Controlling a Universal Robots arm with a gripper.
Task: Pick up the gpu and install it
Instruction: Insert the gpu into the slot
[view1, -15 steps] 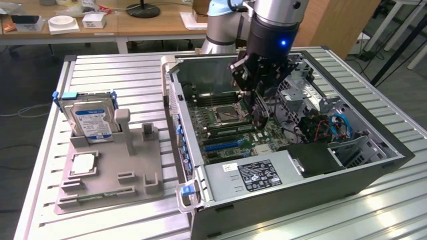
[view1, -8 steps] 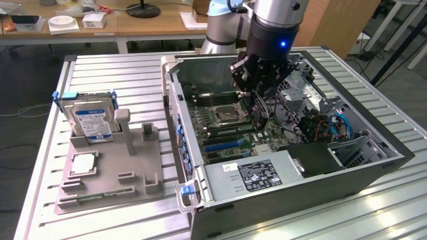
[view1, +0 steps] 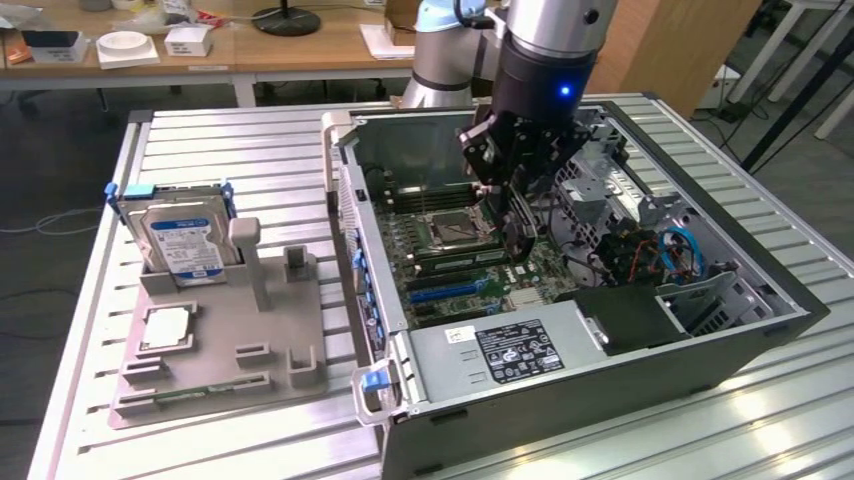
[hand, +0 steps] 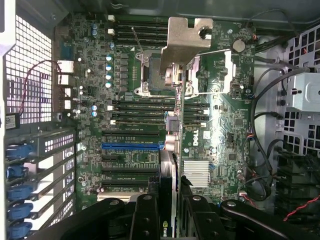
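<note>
The gpu (view1: 523, 222) hangs edge-on as a thin dark blade over the motherboard (view1: 461, 262) inside the open computer case (view1: 694, 365). My gripper (view1: 514, 178) is shut on its upper edge. In the wrist view the gpu (hand: 176, 130) runs as a narrow strip away from my gripper (hand: 172, 216), ending in its silver metal bracket (hand: 186, 42). The black fingers (hand: 145, 215) press on either side of it. A blue expansion slot (hand: 132, 146) lies on the board just beside the card's line, and the card is above the board, apart from it.
A grey fixture tray (view1: 227, 350) on the exterior view's left holds a silver hard drive (view1: 187, 240), a processor chip (view1: 163, 328) and a green memory stick (view1: 171, 398). Inside the case are the power supply (view1: 514, 350), cables (view1: 674, 250) and drive cage (hand: 305, 90).
</note>
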